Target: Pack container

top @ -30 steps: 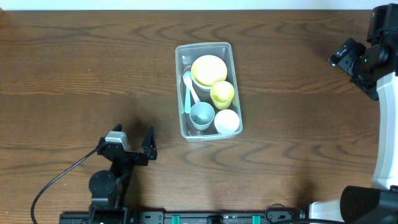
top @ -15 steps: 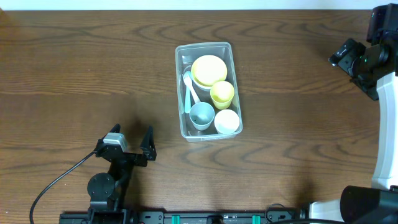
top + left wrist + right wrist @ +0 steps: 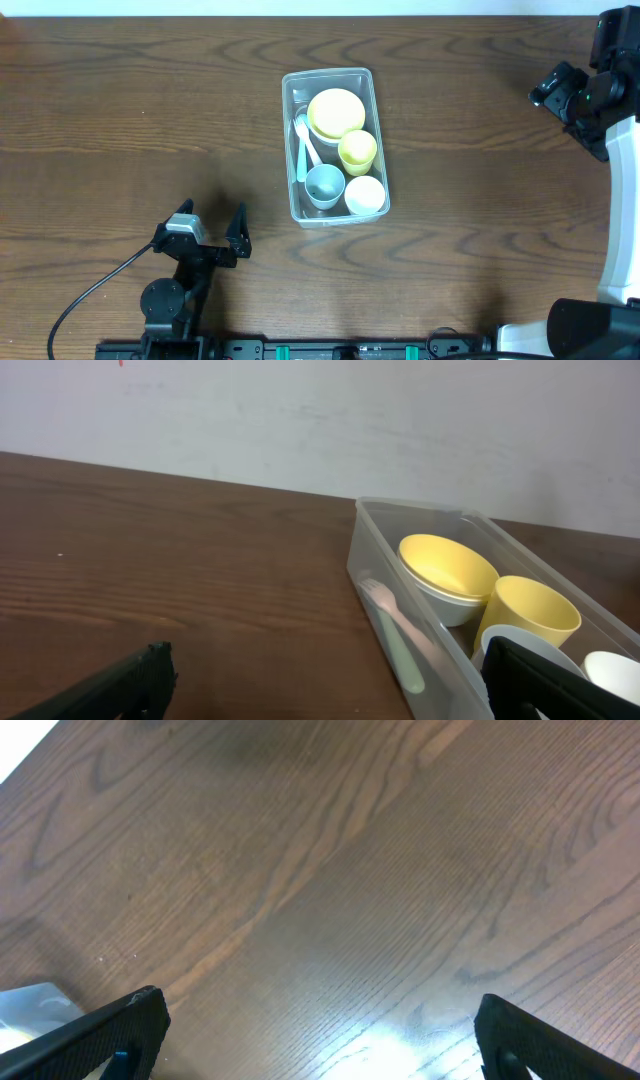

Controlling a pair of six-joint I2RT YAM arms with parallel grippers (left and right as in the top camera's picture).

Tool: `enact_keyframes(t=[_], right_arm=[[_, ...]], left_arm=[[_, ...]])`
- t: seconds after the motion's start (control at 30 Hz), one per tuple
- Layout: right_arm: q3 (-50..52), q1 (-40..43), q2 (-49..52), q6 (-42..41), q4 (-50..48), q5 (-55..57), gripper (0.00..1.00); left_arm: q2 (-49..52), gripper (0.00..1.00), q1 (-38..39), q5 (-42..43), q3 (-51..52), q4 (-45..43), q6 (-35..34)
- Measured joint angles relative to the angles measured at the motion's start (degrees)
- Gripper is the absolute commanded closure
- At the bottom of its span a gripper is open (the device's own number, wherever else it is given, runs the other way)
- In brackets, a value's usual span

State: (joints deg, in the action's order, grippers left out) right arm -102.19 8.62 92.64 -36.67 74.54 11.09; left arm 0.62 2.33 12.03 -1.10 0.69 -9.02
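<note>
Container (image 3: 328,72) mid-table, loaded with bowl (image 3: 336,112), cups (image 3: 357,150) and utensil (image 3: 303,155). Left gripper (image 3: 212,215) and right gripper (image 3: 318,1020): fingers wide, empty. Packing looks complete; I should park both arms well clear without nudging it.

This reads as a robotics lab bench rather than a home. Under the left fingers (image 3: 110,685) lies a dark wood-grain surface (image 3: 120,110), and beyond them stands a plain white wall (image 3: 300,420). Behind those fingers sits the arm's round black base (image 3: 165,298), and a black cable (image 3: 85,290) trails toward a mounting rail (image 3: 330,351) with green fittings.
</note>
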Motion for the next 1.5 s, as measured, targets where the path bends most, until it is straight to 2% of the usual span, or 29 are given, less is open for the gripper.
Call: enact_keyframes(t=[1.03,1.13,1.33,1.43,1.5], right_arm=[[0.0,-1.5,-1.6,0.0,0.0,0.0,0.01],[0.3,-4.7,-5.6,0.0,-0.1,0.0,0.01],[1.2,-12.7,-22.4,1.0,1.1,-0.2,0.01],[4.9,-13.8,-30.8,1.4,1.0,0.3,0.01],[11.4,-14.1,-37.9,1.4,-0.6,1.3,0.01]], left_arm=[[0.0,0.02,0.0,0.0,0.0,0.0,0.0],[0.0,0.02,0.0,0.0,0.0,0.0,0.0],[0.0,0.02,0.0,0.0,0.0,0.0,0.0],[0.0,0.02,0.0,0.0,0.0,0.1,0.0],[0.0,0.02,0.0,0.0,-0.1,0.2,0.0]])
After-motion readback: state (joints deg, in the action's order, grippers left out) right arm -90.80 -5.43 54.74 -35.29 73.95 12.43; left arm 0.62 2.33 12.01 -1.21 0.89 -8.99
